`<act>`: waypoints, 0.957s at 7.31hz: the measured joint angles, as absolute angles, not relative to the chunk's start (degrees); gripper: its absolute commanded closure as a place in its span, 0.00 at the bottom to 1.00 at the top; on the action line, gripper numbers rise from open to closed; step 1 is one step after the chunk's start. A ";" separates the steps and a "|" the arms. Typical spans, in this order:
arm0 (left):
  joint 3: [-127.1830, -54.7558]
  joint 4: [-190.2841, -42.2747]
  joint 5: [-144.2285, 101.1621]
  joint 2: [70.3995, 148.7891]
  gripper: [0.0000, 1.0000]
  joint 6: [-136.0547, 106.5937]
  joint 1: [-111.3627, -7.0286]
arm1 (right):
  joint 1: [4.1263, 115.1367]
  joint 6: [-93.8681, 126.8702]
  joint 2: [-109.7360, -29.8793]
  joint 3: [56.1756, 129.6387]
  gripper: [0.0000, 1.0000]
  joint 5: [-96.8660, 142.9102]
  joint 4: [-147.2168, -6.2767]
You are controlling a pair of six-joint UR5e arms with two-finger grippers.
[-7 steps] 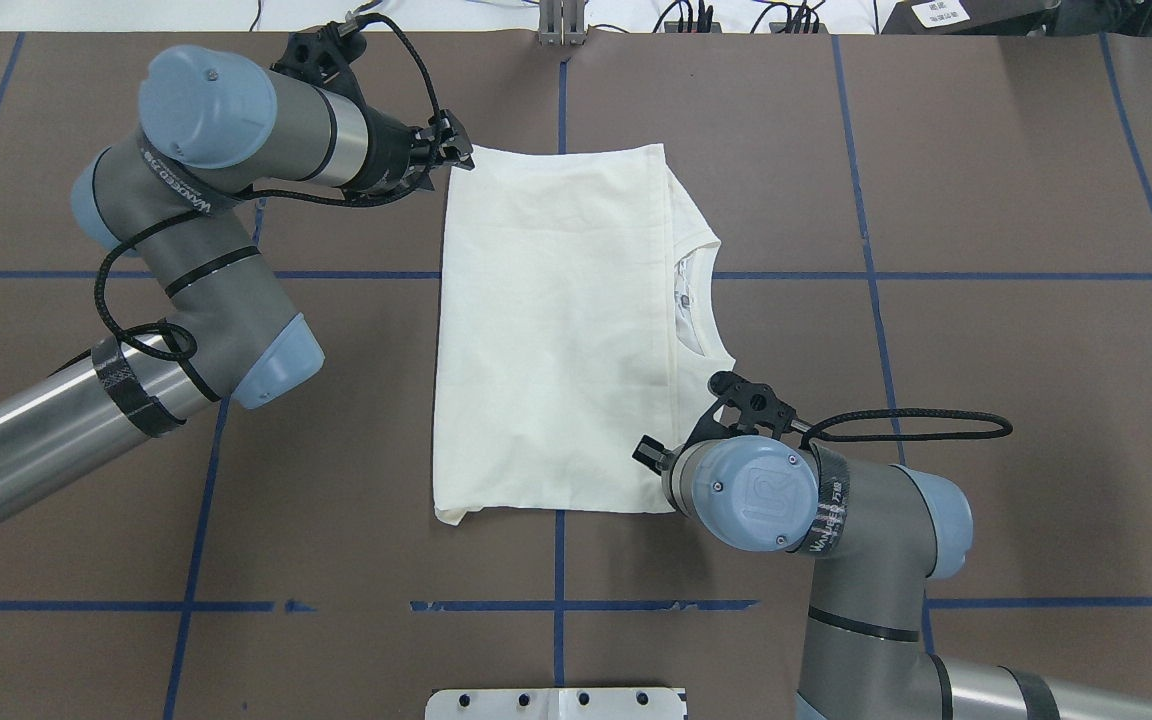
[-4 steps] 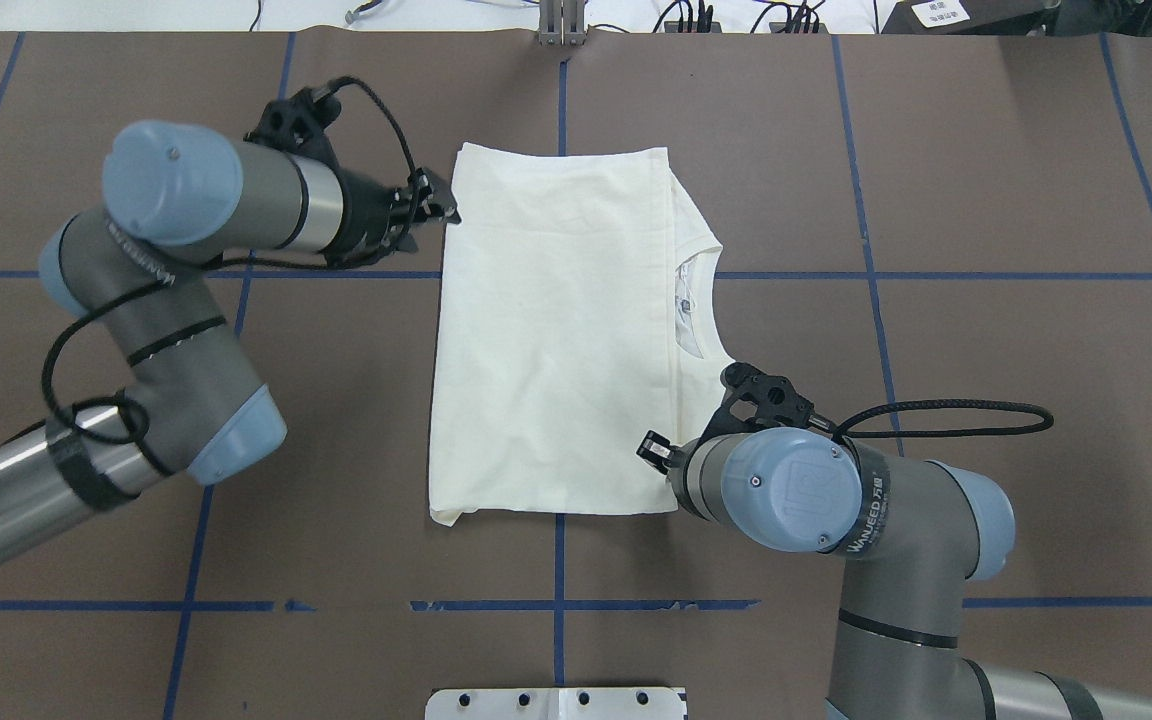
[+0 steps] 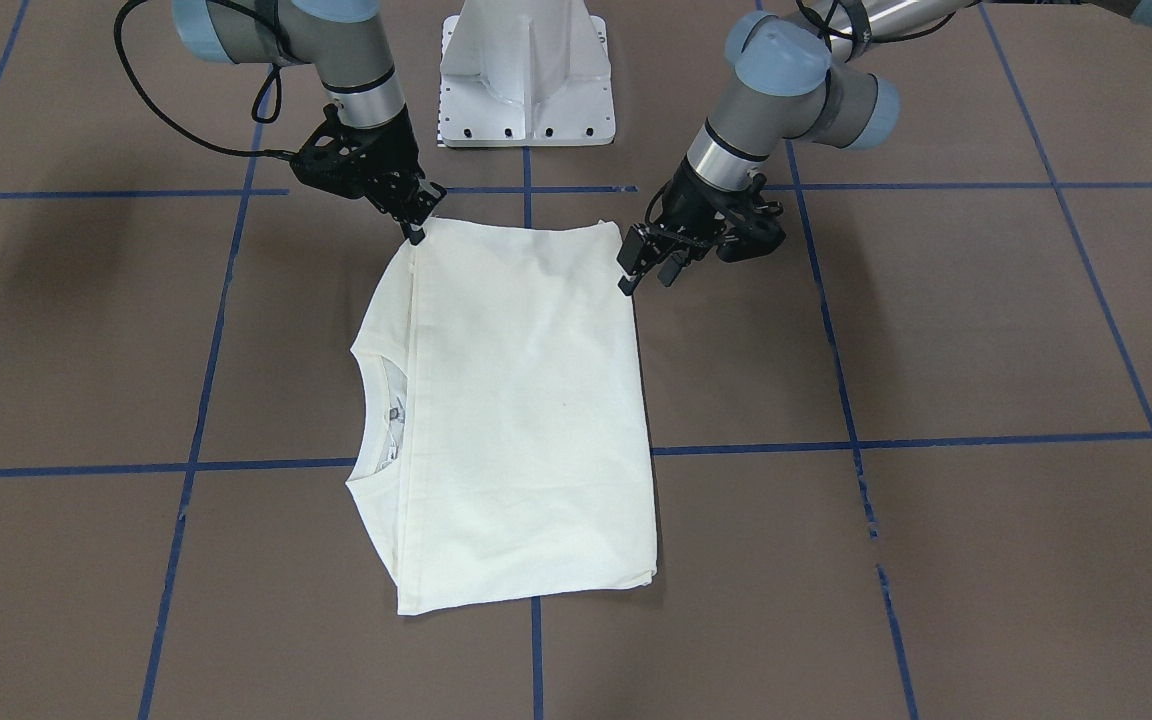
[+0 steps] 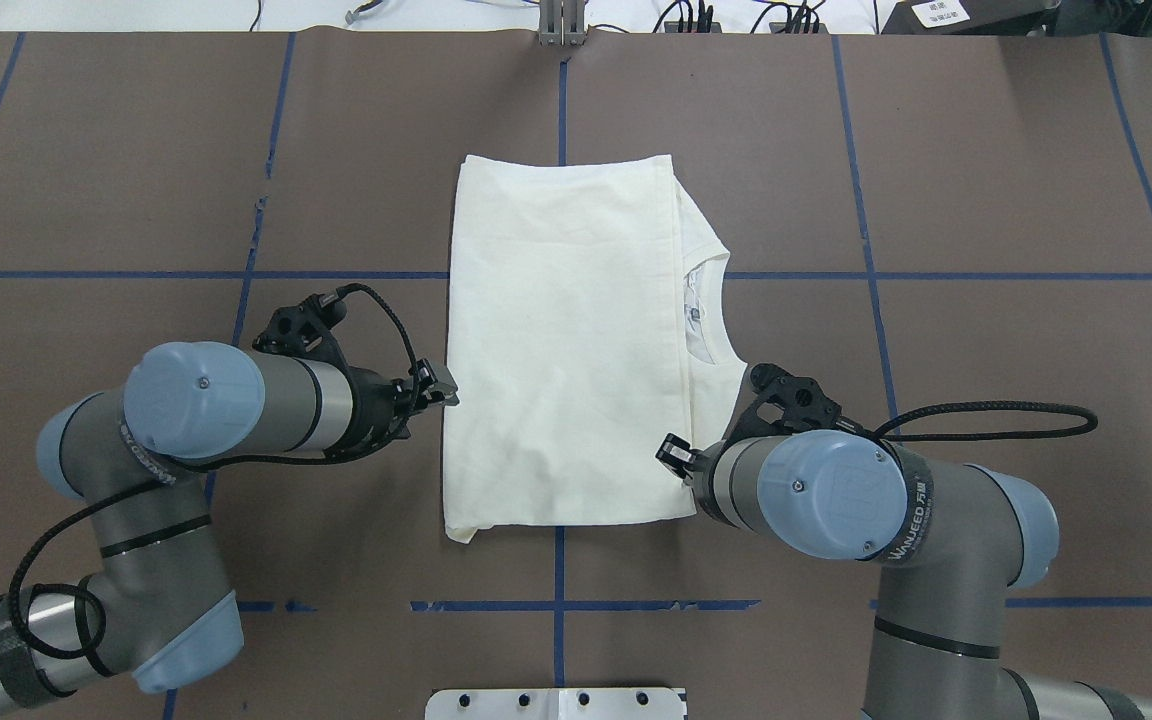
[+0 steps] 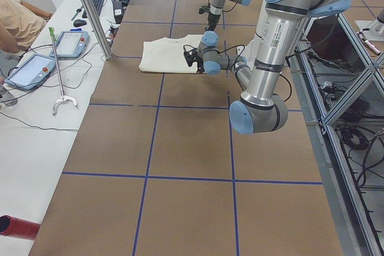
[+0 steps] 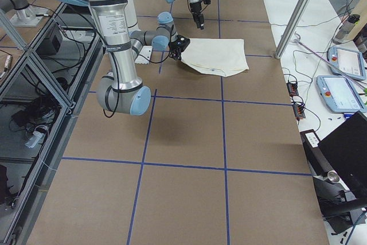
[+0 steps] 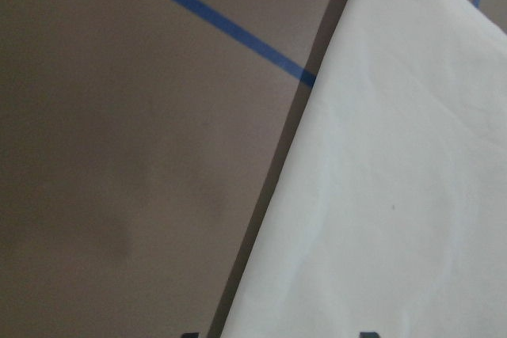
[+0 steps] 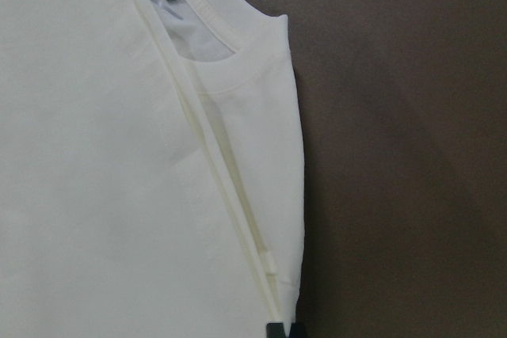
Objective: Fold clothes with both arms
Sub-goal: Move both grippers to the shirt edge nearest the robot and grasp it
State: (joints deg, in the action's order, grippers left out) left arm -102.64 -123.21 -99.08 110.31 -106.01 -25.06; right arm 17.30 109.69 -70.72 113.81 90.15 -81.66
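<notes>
The cream-white T-shirt (image 4: pixel 566 340) lies folded into a rectangle, plain side up, collar (image 4: pixel 706 310) at the right; the print is hidden. It also shows in the front-facing view (image 3: pixel 526 420). My left gripper (image 4: pixel 443 388) is open beside the shirt's left edge, near its robot-side end. In the left wrist view that edge lies between its fingertips (image 7: pixel 188 335). In the front-facing view the left gripper (image 3: pixel 644 278) sits at the shirt's side. My right gripper (image 4: pixel 674 453) is shut on the shirt's right edge near the robot-side corner, seen in the front-facing view (image 3: pixel 418 230) and the right wrist view (image 8: pixel 287 330).
The brown table cover (image 4: pixel 986 350) carries a grid of blue tape lines (image 4: pixel 936 275). The white pedestal base (image 4: pixel 556 703) sits at the robot side. A side bench with tablets (image 5: pixel 30 70) and a metal post (image 5: pixel 90 10) stands beyond the table's far edge.
My left gripper has swung from the shirt's far left corner back along the left edge to its robot-side part. The right gripper and the shirt have shifted slightly right.
</notes>
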 measured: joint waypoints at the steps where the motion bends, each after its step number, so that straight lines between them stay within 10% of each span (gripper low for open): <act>1: -103.05 -122.57 -98.88 110.19 0.34 -107.60 -23.30 | 17.27 109.69 -70.74 113.81 1.00 90.17 -81.65; 7: -103.00 -121.59 -98.56 109.81 0.66 -109.30 -16.62 | 17.28 109.69 -70.67 113.97 1.00 90.18 -81.65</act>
State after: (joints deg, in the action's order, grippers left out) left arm -103.00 -121.59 -98.56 109.81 -109.30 -16.62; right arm 17.28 109.69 -70.67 113.97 90.18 -81.65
